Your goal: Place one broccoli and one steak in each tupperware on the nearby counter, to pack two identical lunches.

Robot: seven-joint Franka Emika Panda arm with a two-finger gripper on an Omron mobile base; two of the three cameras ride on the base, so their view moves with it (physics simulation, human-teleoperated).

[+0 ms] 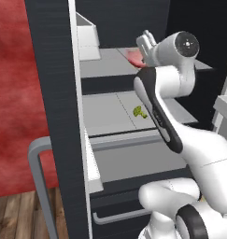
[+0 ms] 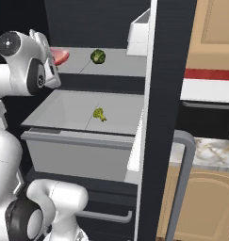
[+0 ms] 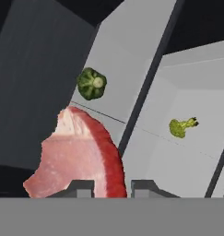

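Steak (image 3: 74, 159) is gripped edge-on between the nearly closed fingers of the gripper (image 3: 112, 186), raised by the upper fridge shelf (image 2: 120, 63); one broccoli (image 3: 91, 83) is seen there, another (image 2: 99, 114) on the shelf below.

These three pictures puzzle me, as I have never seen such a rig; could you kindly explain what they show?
It is a white robot arm on a driving base, reaching into an open fridge. Two pictures come from cameras on the base, behind the arm to its left and right; the third looks along the gripper itself. On the upper shelf lies a dark green broccoli. Below it, a paler broccoli floret lies on a grey shelf. The gripper is shut on a pink, red-edged steak, up at the level of the upper shelf.
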